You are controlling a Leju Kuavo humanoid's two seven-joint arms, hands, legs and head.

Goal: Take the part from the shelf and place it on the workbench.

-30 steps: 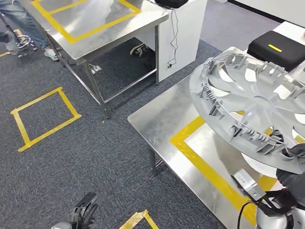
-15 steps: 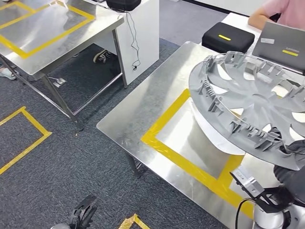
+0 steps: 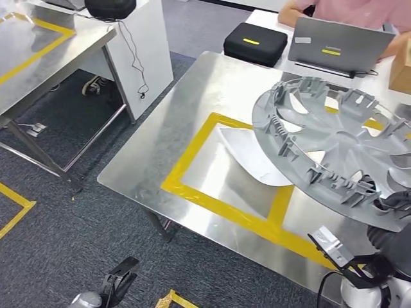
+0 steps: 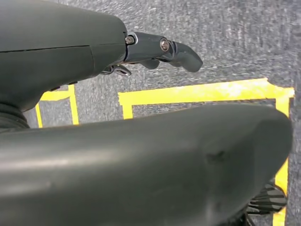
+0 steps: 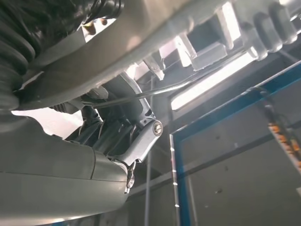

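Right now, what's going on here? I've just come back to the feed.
The robot's right hand grips a large grey wheel cover by its near rim, carrying it tilted above the steel workbench, over the yellow-taped rectangle. The part is not yet set down. The left hand hangs low over the carpet and holds nothing. A person sits at a laptop behind the bench.

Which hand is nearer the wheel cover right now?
Right. The right hand grips the wheel cover at its near rim, holding it above the workbench. The left hand hangs low over the carpet, well off to the cover's left, holding nothing.
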